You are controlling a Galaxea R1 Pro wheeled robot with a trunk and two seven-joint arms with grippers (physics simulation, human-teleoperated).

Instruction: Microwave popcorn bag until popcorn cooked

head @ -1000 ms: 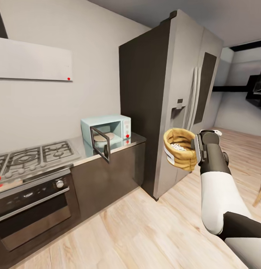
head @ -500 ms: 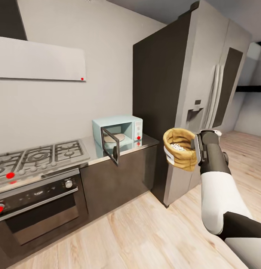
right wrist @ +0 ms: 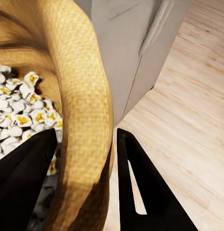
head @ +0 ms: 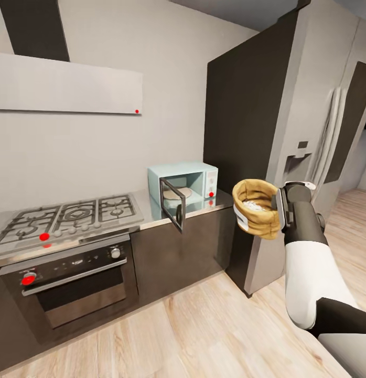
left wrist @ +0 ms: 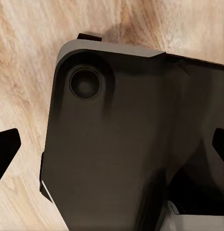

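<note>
My right gripper (head: 280, 209) is shut on the rim of the tan popcorn bag (head: 256, 210) and holds it upright in the air, to the right of the counter's end. In the right wrist view the bag's thick wall (right wrist: 78, 86) sits between the two dark fingers (right wrist: 140, 187), and pale puffed popcorn (right wrist: 15, 120) lies inside. The pale blue microwave (head: 196, 178) stands on the countertop (head: 146, 216) with its door (head: 172, 205) swung open and an empty turntable inside. My left gripper (left wrist: 112, 147) is open, hanging over the robot's dark base.
A tall grey fridge (head: 288, 131) with a dark side panel stands right behind the bag. A steel gas hob (head: 67, 215) and a black oven (head: 73, 283) are left of the microwave, under a flat white hood (head: 67, 84). Wood floor (head: 193, 331) lies in front.
The camera has swung left, so the microwave, hob and fridge sit further right in the picture. The right arm and the held bag keep their place in the view.
</note>
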